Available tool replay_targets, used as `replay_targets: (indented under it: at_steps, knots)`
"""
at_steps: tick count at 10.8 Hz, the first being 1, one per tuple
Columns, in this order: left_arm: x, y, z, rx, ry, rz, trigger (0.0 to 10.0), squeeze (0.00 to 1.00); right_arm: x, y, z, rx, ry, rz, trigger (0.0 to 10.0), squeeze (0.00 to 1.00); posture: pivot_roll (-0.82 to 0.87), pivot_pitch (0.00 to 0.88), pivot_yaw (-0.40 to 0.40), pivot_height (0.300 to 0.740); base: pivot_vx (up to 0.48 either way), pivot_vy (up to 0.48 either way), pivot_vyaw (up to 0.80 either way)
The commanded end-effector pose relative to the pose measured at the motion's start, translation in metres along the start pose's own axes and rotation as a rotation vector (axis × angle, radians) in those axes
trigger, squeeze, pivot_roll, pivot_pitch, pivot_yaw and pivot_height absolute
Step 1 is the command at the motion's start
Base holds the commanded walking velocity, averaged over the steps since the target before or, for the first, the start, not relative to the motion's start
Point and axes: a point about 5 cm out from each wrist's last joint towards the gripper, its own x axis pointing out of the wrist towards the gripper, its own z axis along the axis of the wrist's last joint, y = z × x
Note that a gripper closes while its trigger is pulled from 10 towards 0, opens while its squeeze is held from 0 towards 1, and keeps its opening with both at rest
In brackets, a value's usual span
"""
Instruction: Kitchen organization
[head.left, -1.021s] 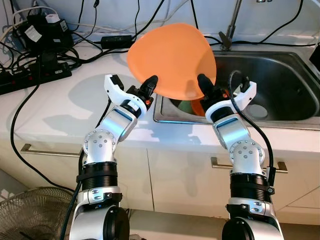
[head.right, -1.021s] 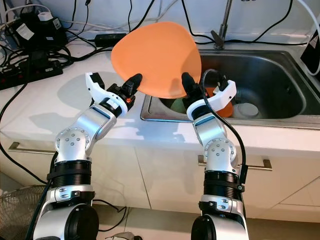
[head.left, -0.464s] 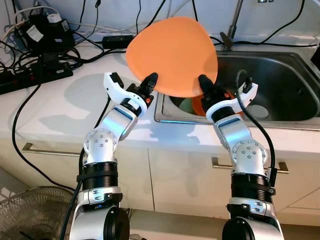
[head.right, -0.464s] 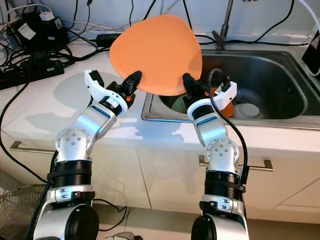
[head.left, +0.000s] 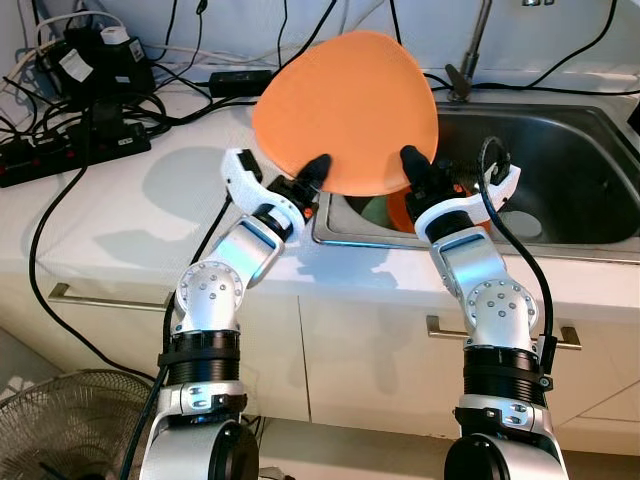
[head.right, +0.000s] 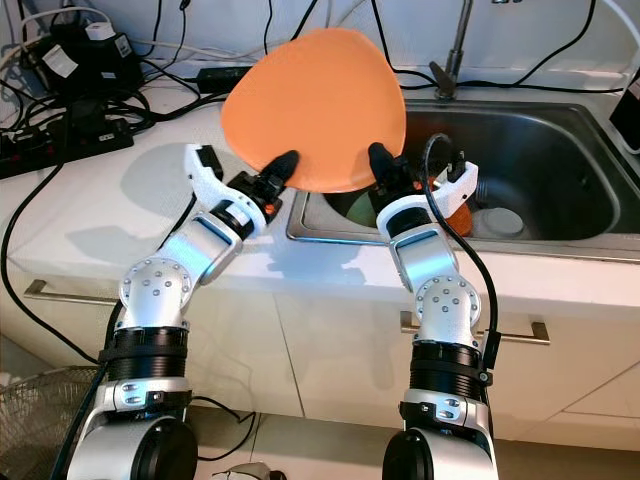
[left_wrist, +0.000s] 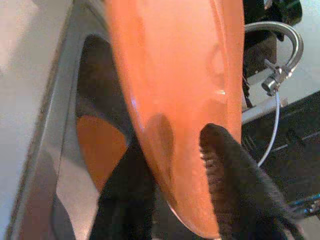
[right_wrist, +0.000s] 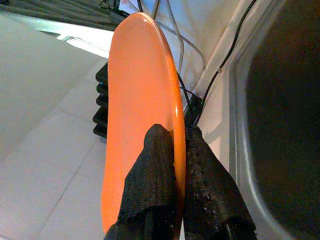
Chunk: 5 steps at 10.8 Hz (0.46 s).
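Right claw grips orange plate (head.left: 345, 112).

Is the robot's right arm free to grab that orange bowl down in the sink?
Probably not yet: the right pincer is clamped on the big orange plate, with the left pincer open around its edge, right above the orange bowl.

Desk (head.left: 130, 215): white, cabinet fronts below. Far left: black power strips (head.left: 75, 150), adapters (head.left: 95, 65), tangled black cables (head.left: 150, 100); one cable hangs over front edge. Right: steel sink (head.left: 560, 180) set into desk, faucet (head.left: 468, 60) behind.
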Motion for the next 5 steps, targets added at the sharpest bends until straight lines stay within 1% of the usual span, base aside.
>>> replay_targets:
  at_steps: [1,2,3,4,5]
  knots:
    - [0.0,-0.009,-0.006,0.023,0.017,-0.043,10.0,1.0,0.007,0.011,-0.014,0.069,0.006,0.027,0.0,0.0,0.13,0.0,0.069,0.74,0.0,0.0,0.0]
    - [-0.003,-0.005,-0.011,0.065,0.053,-0.014,10.0,0.84,0.011,0.01,-0.004,0.1,-0.051,0.007,0.0,0.0,0.13,0.0,0.068,0.74,0.0,0.0,0.0]
    - [-0.004,-0.003,-0.014,0.097,0.08,-0.007,10.0,0.0,0.012,0.009,0.001,0.104,-0.073,-0.007,0.0,0.0,0.13,0.0,0.067,0.74,0.0,0.0,0.0]
    - [-0.005,-0.003,-0.016,0.148,0.092,0.001,10.0,0.0,0.014,0.008,0.005,0.113,-0.098,-0.019,0.0,0.0,0.13,0.0,0.067,0.74,0.0,0.0,0.0]
    - [-0.007,0.0,-0.021,0.254,0.129,0.027,10.0,0.0,0.016,0.004,0.018,0.112,-0.168,-0.056,0.0,0.0,0.13,0.0,0.066,0.74,0.0,0.0,0.0]
